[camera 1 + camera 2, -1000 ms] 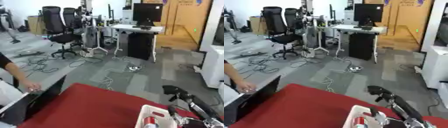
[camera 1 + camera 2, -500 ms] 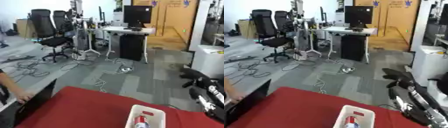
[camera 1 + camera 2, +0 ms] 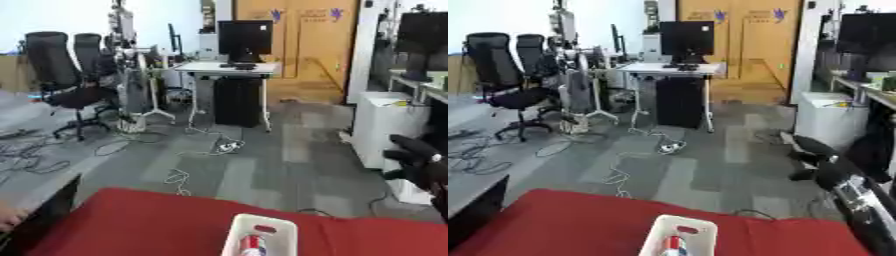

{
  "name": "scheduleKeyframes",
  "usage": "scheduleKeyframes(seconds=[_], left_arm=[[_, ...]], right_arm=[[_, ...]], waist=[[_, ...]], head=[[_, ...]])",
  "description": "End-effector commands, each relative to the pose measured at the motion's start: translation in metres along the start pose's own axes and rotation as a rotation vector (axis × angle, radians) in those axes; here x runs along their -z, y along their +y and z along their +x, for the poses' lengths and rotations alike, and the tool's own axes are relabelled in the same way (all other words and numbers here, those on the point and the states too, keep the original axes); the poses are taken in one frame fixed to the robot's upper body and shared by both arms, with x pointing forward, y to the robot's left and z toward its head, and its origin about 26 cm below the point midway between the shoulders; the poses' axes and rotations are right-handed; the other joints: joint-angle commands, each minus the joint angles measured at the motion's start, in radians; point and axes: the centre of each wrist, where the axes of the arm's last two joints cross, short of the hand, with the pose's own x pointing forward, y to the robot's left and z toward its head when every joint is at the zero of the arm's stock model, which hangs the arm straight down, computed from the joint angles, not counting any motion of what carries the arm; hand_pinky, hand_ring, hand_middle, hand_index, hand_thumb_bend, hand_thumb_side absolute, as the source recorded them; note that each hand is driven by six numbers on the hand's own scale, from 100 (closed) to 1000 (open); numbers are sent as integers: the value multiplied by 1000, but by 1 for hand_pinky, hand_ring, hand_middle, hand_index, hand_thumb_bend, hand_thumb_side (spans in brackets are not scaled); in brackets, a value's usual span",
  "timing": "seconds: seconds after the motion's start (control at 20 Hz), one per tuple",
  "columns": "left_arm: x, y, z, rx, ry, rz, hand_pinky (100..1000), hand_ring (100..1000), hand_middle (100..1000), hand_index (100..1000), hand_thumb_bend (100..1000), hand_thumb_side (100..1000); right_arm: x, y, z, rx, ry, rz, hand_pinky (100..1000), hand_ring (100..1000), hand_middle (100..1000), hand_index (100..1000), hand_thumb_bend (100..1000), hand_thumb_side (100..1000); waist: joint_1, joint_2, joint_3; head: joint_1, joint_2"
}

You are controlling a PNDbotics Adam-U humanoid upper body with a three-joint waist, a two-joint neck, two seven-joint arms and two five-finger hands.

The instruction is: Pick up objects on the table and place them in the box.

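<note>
White box (image 3: 262, 234) at the near edge of the red bench (image 3: 149, 220), long side running away from us, red-and-white thing (image 3: 252, 245) inside, black right hand (image 3: 811, 159) raised over grey office floor (image 3: 262, 160), fingers loosely spread, holding nothing.

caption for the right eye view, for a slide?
Right hand raised beyond the red table; white box at the near edge already holds something red and white.

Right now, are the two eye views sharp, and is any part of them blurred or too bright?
Left eye view: soft all over, and the right robot hand at the right edge is smeared. Right eye view: equally soft; the white box on the red table has blurred edges, and its contents show only as red and white. No strong glare in either.
</note>
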Motion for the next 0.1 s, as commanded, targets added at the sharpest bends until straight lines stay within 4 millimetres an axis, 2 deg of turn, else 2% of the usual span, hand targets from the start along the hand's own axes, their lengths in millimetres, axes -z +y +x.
scheduleKeyframes(seconds=[0.05, 0.1], left_arm=[[10, -7, 5, -1, -33, -10, 723, 844, 825, 845, 334, 833], [14, -11, 6, -8, -43, -21, 722, 843, 826, 846, 336, 831]], right_arm=[[-2, 4, 12, 81, -20, -28, 760, 907, 1000, 1000, 100, 842], [-6, 8, 13, 95, -11, -13, 766, 915, 1000, 1000, 100, 776]], waist=[[2, -16, -14], [3, -16, -25]], head=[[-16, -6], [-22, -5]])
